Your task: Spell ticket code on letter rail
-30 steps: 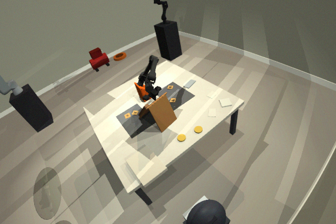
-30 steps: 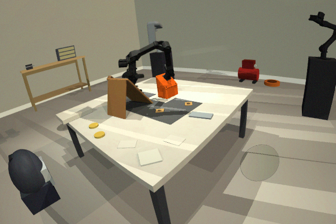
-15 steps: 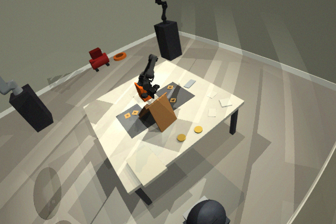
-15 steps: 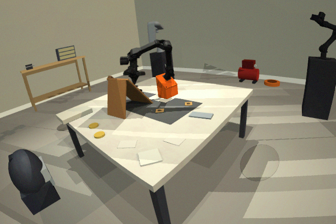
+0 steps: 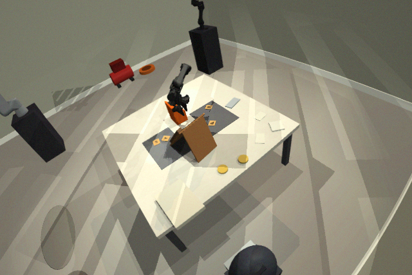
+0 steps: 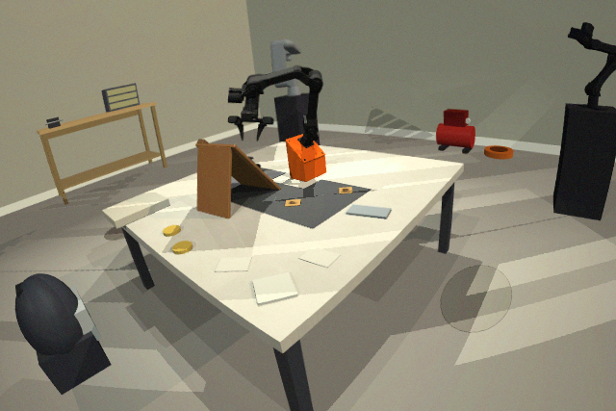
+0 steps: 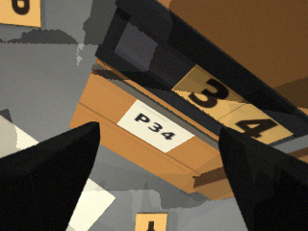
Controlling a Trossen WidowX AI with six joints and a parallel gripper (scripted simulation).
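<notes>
The ticket (image 7: 155, 126) on the brown board (image 5: 201, 138) (image 6: 214, 180) (image 7: 93, 98) reads P34. In the wrist view the dark rail holds a 3 tile (image 7: 202, 89) and a 4 tile (image 7: 260, 126) side by side, 3 left of 4; the stretch left of the 3 holds no tile. My gripper (image 5: 185, 107) (image 6: 250, 139) (image 7: 160, 133) is open and empty, above and behind the board. Loose tiles lie flat: two right of the board (image 5: 208, 107) (image 5: 212, 122) and two left (image 5: 165, 138) (image 5: 156, 142). Their letters are too small or cut off to read.
The tiles lie on dark mats (image 5: 229, 118) (image 6: 313, 219). The orange arm base (image 5: 176, 115) (image 6: 305, 163) stands behind the board. Two yellow discs (image 5: 243, 158) (image 5: 222, 169), a grey-blue slab (image 5: 232, 102) (image 6: 369, 211), thin pale squares and a pale block (image 5: 181, 203) are also on the table.
</notes>
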